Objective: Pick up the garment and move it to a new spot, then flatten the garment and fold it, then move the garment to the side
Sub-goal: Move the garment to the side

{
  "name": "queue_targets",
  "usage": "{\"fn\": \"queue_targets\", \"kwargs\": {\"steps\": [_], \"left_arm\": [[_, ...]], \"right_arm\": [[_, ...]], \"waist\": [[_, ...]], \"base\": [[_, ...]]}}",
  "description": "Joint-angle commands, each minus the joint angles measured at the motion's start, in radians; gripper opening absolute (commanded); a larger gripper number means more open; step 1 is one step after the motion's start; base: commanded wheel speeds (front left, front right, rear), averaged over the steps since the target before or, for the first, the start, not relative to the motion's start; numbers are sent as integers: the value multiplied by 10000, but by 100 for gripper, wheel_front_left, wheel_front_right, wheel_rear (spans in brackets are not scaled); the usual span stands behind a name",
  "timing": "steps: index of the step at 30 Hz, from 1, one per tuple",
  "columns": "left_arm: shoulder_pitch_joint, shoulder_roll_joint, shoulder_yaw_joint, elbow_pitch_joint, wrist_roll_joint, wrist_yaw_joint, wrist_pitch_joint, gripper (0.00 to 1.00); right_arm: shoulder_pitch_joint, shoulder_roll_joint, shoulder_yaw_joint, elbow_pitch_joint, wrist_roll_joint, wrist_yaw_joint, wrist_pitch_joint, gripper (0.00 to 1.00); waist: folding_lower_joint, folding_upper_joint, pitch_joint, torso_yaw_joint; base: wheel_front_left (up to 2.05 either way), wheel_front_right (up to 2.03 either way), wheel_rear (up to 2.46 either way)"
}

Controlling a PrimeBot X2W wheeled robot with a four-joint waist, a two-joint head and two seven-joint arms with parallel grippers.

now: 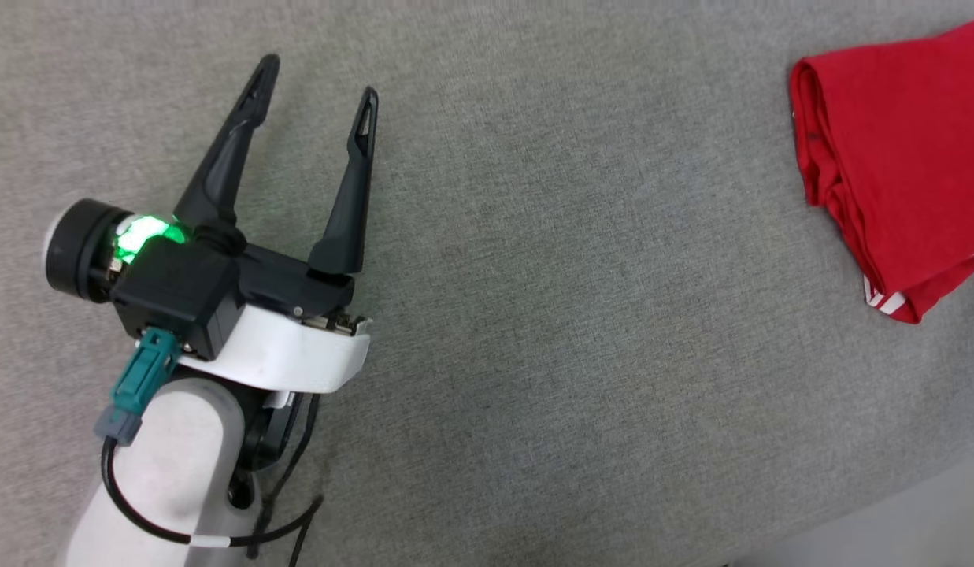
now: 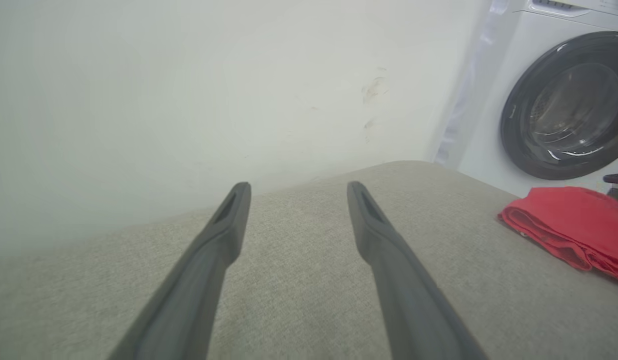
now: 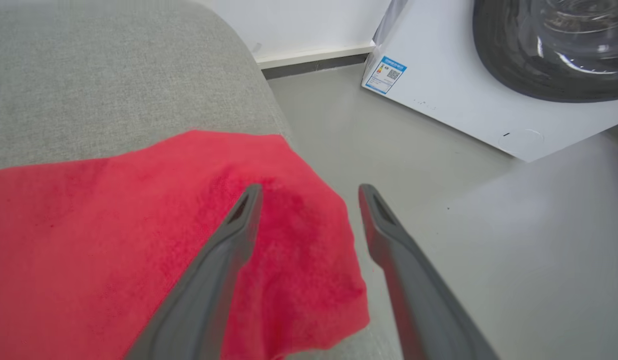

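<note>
1. Garment (image 1: 896,157): folded into a compact red bundle, plain red uppermost, lying at the right edge of the grey cushion (image 1: 573,315). A bit of white striped sleeve trim peeks out at its near corner.
2. In the right wrist view, one corner of the garment reaches the cushion's rounded edge, with the floor (image 3: 363,140) beyond.
3. The right gripper (image 3: 309,190) hangs just over that corner, its fingers spread wide with nothing between them.
4. The left gripper (image 1: 320,79) is over the bare left part of the cushion, well apart from the garment, its fingers likewise wide and empty.
5. A washing machine (image 2: 488,145) stands on the floor beyond the cushion's right edge. Its dark round door (image 2: 568,105) looks shut. The metal drum shows through the glass, but I cannot tell whether anything lies inside.
</note>
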Motion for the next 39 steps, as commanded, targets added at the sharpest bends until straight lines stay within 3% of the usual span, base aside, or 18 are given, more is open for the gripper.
{"fn": "queue_targets", "kwargs": {"steps": [1,5,11,17,18,29,39], "left_arm": [[144,-74,-12,103,-76,28,-116,100],[472,-284,-53,516,-301,116,-444,100],[1354,-649,106,1307,-812,376,-979,100],[2080,-910,139,1884,-1146,533,-1253,100],[2395,-1027,145,2130,-1274,602,-1342,100],[3391,-1140,113,2796,-1443,794,-1526,100],[4030,-1250,448,3489,-1734,892,-1684,100]], "right_arm": [[-203,-80,-163,162,-333,-12,-290,100],[-103,0,-746,352,-1119,-10,-1134,100],[921,754,-1092,-154,-1752,-12,-2083,100],[2601,1862,-1346,-1323,-1928,-12,-2681,100],[3542,2396,-1401,-2001,-2009,-12,-2890,100],[6072,4006,-1032,-4287,-2359,-12,-2768,100],[7941,4830,-613,-6702,-2893,-12,-1803,100]], "waist": [[-1,0,-355,129],[-1,0,-1038,391],[-1,0,-2273,803],[-1,0,-3223,1303],[-1,0,-3641,1564],[-1,0,-4958,2406],[-1,0,-5993,3211]], "base": [[0,0,0],[0,0,0],[0,0,0],[0,0,0],[0,0,0],[0,0,0],[0,0,0]]}}
